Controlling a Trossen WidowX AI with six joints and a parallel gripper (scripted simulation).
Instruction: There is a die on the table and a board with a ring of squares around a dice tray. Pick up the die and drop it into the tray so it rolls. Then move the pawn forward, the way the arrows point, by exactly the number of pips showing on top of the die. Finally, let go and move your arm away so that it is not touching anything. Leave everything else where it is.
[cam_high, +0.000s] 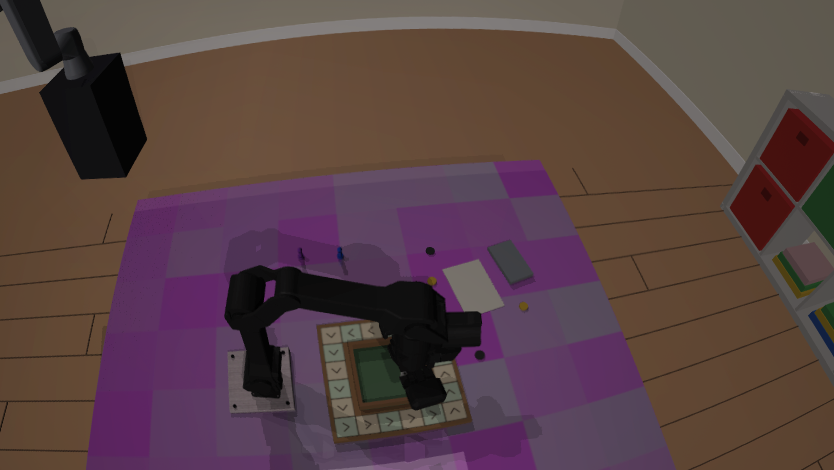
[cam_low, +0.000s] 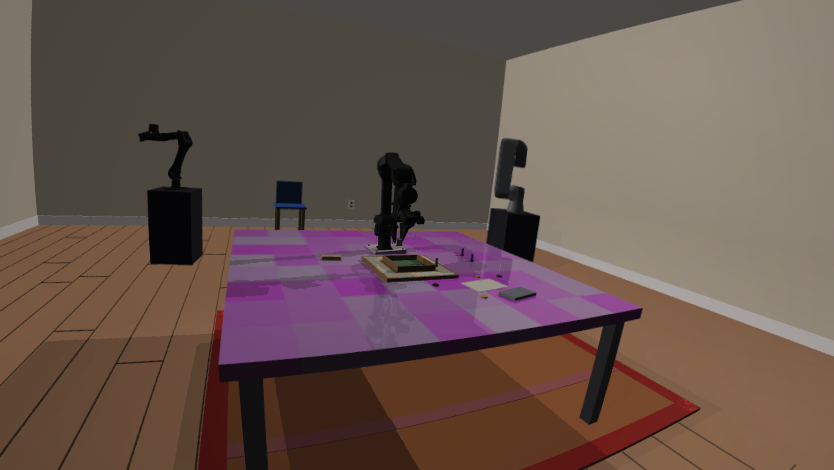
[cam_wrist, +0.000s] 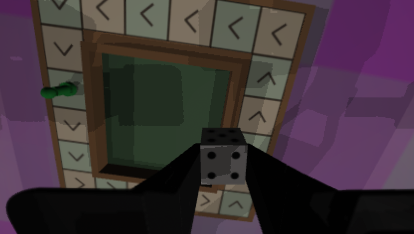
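Observation:
My gripper (cam_wrist: 221, 150) (cam_low: 400, 239) is shut on the grey die (cam_wrist: 223, 164), with black pips on the two faces that show. It holds the die above the board, near the tray's wall in the wrist view. The board (cam_high: 336, 370) (cam_wrist: 73, 125) has a ring of arrowed squares around the brown-walled tray (cam_high: 354, 382) (cam_low: 402, 267) (cam_wrist: 95, 115), whose visible green floor bears nothing. The green pawn (cam_wrist: 62, 90) (cam_low: 436, 262) is on a square in the board's left column in the wrist view. The arm hides the pawn and fingertips in the top view.
A purple pawn (cam_high: 301, 253) and a blue pawn (cam_high: 340, 253) stand beyond the board. A white sheet (cam_high: 472, 286), a grey box (cam_high: 510, 262), yellow discs (cam_high: 431, 280) (cam_high: 523, 306) and black discs (cam_high: 430, 251) (cam_high: 479, 354) lie to the right. A beige block (cam_low: 331, 257) lies beside the board.

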